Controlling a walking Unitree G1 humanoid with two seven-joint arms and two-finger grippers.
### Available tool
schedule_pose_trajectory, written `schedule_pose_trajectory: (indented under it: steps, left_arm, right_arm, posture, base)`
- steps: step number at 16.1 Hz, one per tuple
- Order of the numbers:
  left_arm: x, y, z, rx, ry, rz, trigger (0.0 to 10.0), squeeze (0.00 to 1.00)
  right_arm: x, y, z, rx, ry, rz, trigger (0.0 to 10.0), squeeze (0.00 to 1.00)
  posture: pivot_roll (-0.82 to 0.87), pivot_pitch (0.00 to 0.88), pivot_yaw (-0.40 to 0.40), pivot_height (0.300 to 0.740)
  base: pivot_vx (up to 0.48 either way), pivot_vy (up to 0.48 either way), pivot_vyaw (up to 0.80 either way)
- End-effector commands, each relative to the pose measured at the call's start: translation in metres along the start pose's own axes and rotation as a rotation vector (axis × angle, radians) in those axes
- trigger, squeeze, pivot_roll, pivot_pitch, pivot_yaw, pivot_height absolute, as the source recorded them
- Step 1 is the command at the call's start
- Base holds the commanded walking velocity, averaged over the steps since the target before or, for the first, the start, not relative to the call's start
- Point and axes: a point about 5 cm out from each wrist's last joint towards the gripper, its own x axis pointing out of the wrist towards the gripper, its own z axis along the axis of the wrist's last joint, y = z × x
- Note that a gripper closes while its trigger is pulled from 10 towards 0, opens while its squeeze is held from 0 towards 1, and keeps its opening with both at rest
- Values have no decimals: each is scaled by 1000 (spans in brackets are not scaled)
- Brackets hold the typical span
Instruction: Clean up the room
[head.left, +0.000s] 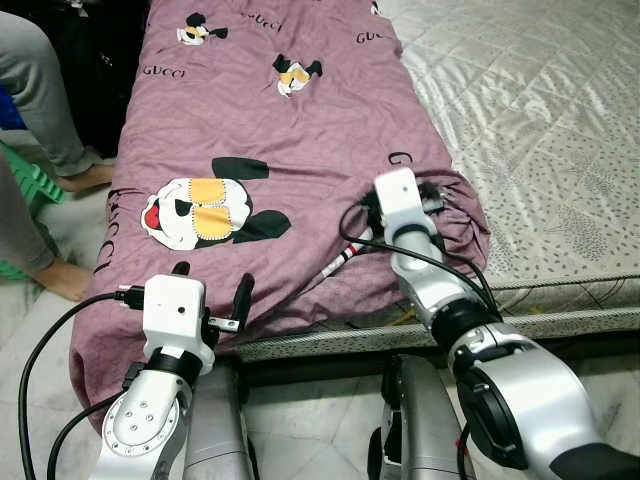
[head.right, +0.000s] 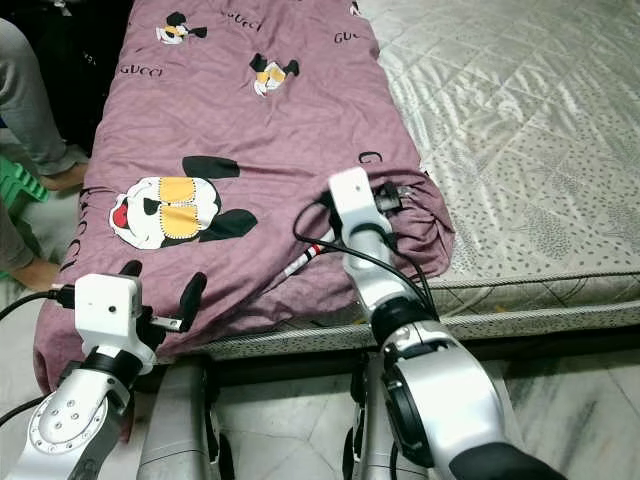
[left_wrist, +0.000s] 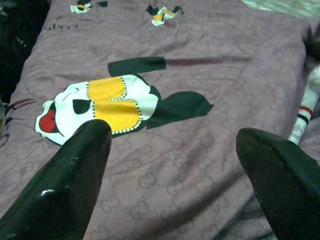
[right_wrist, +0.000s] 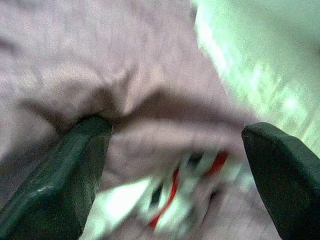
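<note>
Bedside | my right tool (head.left: 432, 196) spread open over the purple blanket's (head.left: 280, 130) bunched corner on the mattress (head.left: 540, 120) | left tool (head.left: 212, 285) open above its hem | risk: pinching only a fold, or snagging my cable.

Both eye views look forward and down from the head at the same purple blanket (head.left: 280, 150) on the bed (head.left: 540, 130). Each wrist view sits close above that blanket, looking along its own fingers.
</note>
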Motion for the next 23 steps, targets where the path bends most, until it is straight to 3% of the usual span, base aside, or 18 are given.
schedule_pose_trajectory:
  steps: [1,4,6,8,11,13,15,16,21,23]
  left_arm:
    - [-2,1,1,11,9,15,10000,0]
    - [0,0,1,12,9,15,10000,0]
    - [2,1,1,13,7,14,10000,0]
    - [3,1,1,13,6,15,10000,0]
    - [4,0,0,-6,15,18,10000,0]
    - [4,1,-3,-37,34,34,10000,0]
    - [6,0,-4,-48,39,38,10000,0]
    - [7,0,-4,-51,40,36,10000,0]
    - [11,0,-4,-59,45,40,10000,0]
    - [13,0,-5,-61,46,40,10000,0]
  right_arm:
    - [1,8,20,-55,-114,11,10000,0]
    - [-5,23,40,-168,-293,53,10000,0]
    - [-12,38,44,-152,-345,134,10000,0]
    - [-17,49,41,-103,-330,205,10000,0]
    - [-19,54,6,115,-31,284,10000,0]
    - [-21,50,-19,312,197,261,10000,0]
    - [-24,48,-34,408,306,231,10000,0]
    - [-26,46,-40,479,347,214,0,0]
    - [-22,35,-44,562,382,151,0,0]
    - [-23,30,-51,521,379,139,0,0]
  posture:
    - [289,259,14,527]
    - [285,252,14,527]
    - [283,250,13,527]
    - [281,247,13,527]
    - [280,245,14,527]
    - [271,242,15,527]
    - [269,239,16,527]
    - [264,238,16,527]
    - [259,223,17,527]
    - [257,216,15,527]
  base:
    - [0,0,0]
    - [0,0,0]
    - [0,0,0]
    - [0,0,0]
    - [0,0,0]
    - [0,0,0]
    - [0,0,0]
    - [0,0,0]
    - [0,0,0]
    - [0,0,0]
